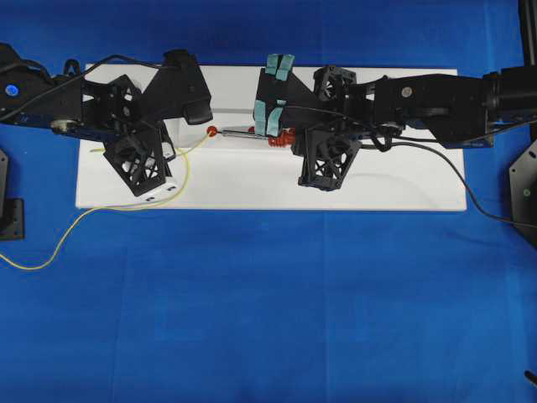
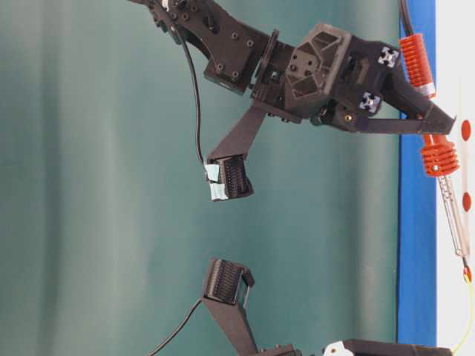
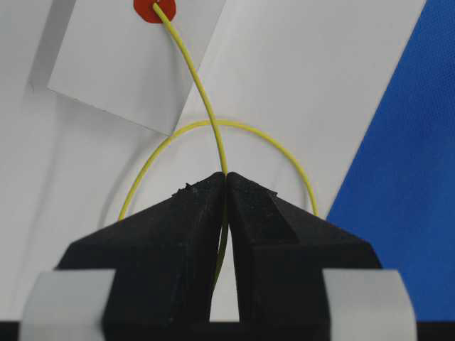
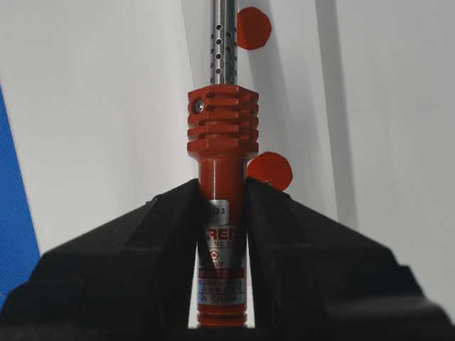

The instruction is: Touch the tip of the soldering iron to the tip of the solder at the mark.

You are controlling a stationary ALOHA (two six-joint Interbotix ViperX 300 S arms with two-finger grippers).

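Note:
The soldering iron [image 1: 260,134] lies level over the white board [image 1: 394,180], its red ribbed handle [image 4: 222,135] clamped in my shut right gripper [image 4: 222,188]. Its silver shaft [image 2: 454,211] points at a red mark [image 1: 212,131], and its dark tip ends just short of or at that mark; contact cannot be told. The solder [image 3: 202,99], a thin yellow wire, is pinched in my shut left gripper [image 3: 226,175]. Its free end rests on the red mark [image 3: 151,10]. Behind the jaws the solder loops [image 1: 180,180] and trails off the board to the left.
Two more red dots [image 4: 253,27] [image 4: 270,170] sit on the board beside the iron. The iron's black cord [image 1: 470,197] runs right across the board onto the blue cloth [image 1: 268,319]. Black mounts [image 1: 10,218] [image 1: 524,193] stand at both table sides.

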